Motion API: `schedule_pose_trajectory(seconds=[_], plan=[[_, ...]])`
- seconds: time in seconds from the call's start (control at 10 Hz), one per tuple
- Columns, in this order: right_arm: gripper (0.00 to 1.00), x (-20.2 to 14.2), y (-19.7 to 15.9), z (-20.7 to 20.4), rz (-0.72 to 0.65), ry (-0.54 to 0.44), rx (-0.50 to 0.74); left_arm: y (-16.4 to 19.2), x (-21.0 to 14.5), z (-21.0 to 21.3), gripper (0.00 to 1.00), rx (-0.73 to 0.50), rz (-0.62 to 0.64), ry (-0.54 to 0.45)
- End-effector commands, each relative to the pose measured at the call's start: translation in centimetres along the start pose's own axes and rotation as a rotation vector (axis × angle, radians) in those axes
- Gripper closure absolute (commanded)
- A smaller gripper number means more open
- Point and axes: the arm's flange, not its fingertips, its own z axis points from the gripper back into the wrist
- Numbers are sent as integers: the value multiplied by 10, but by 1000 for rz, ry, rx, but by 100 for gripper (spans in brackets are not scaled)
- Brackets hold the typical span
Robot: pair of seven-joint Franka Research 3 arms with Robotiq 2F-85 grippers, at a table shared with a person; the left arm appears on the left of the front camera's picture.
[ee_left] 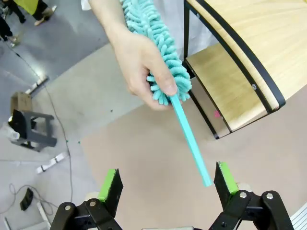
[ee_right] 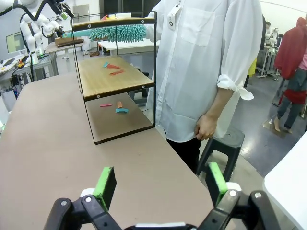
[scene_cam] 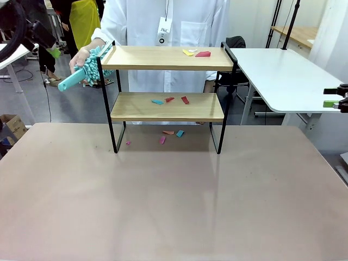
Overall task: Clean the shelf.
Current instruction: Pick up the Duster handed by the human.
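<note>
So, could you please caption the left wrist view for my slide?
A person's hand holds a fluffy teal microfibre duster, handle toward the open left gripper, beside the wood-and-black-metal shelf.

**Front view.** We look from a fixed post on the robot's side, down at a slant across the table [scene_cam: 174,217]. We are at middle distance. The whole shelf [scene_cam: 168,58] stands square-on, with the person [scene_cam: 163,22] behind it.

**Left wrist view.** We look steeply down past the left gripper [ee_left: 167,172], close to the duster [ee_left: 139,14] and one end corner of the shelf. The picture is rolled, so the boards run slantwise.

**Right wrist view.** We look past the right gripper [ee_right: 160,172] from the table's right side toward its left. We are well apart from the shelf and see it obliquely from its end.

**Shared.** All three views hold the shelf, the duster and the table. The front and right wrist views also share the standing person and the coloured scraps [scene_cam: 185,100].
</note>
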Motion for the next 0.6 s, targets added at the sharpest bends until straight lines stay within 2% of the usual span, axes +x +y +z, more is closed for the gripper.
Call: schedule_pose_trajectory(seconds=[0.0, 0.1, 0.3, 0.5], plan=[[0, 8, 1, -2, -14, 7, -9, -2, -1, -3, 0, 6, 2, 12], [0, 8, 1, -2, -14, 7, -9, -20, -6, -6, 0, 61, 46, -33], [0, 8, 1, -2, -14, 7, -9, -38, -15, -15, 0, 103, 81, -52], [0, 8, 1, -2, -14, 7, -9, -53, -23, -31, 0, 74, 103, -22]])
